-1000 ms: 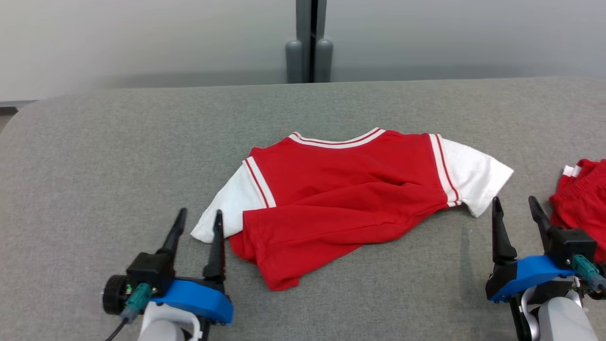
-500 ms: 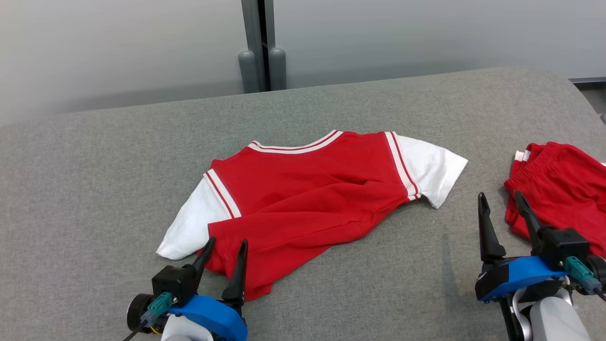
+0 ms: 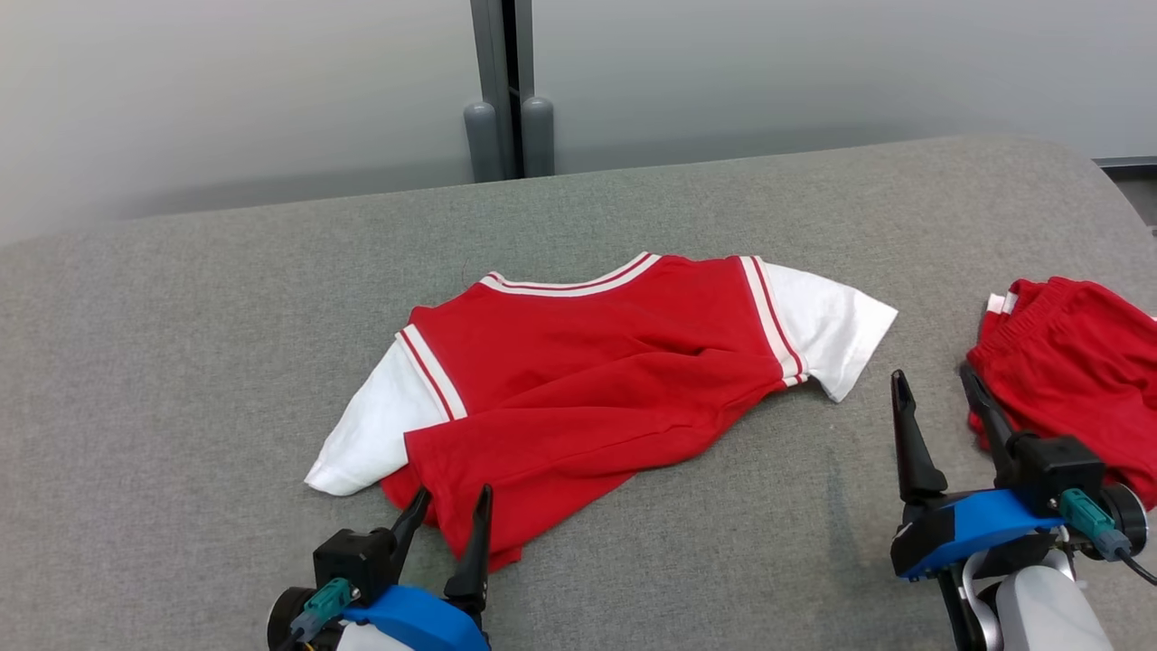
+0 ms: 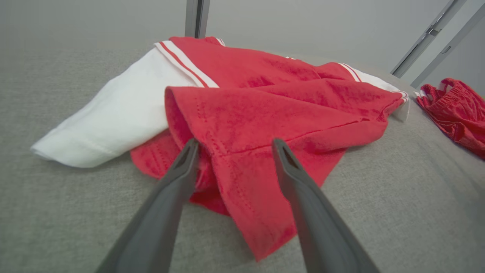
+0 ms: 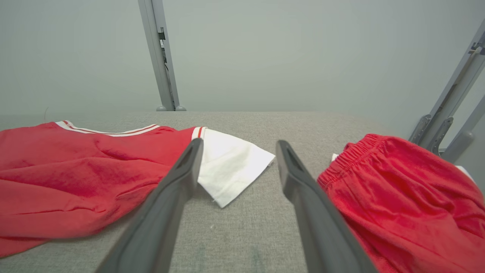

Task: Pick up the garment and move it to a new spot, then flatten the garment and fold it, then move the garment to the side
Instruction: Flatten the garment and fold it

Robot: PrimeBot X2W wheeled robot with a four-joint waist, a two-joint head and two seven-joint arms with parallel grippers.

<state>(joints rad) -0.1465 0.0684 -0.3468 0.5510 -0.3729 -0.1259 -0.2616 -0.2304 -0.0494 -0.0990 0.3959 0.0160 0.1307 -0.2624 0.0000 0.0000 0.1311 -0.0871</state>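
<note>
The grey padded bench (image 3: 181, 362) carries the garment (image 3: 597, 362), a red shirt with white sleeves, near its middle. A separate pair of red shorts (image 3: 1076, 380) lies bunched at the robot's right, well apart from the shirt.

The work looks to be at an early stage. Neither hand holds any cloth. The shirt is neither flat nor neatly folded: its lower body is thrown up over itself in a slanting flap, with creases across the red. Whether it has already been carried to its new spot cannot be told from how it lies. Flattening, folding and setting it aside all appear to be left.

The left hand (image 3: 456, 493) stands spread at the near-left corner of the shirt. In the left wrist view its fingers reach either side of the doubled hem (image 4: 227, 151), not yet closed on it, so a grasp there seems to be the step in hand. The right hand (image 3: 933, 372) is also spread, hovering over bare bench between the shirt's right sleeve (image 3: 836, 325) and the shorts, touching neither.

The striped collar (image 3: 578, 282) points away from the robot and the hem faces it. The long axis runs sleeve to sleeve across the bench, skewed, with the left sleeve (image 3: 362, 443) nearer the robot and the right one farther off.
</note>
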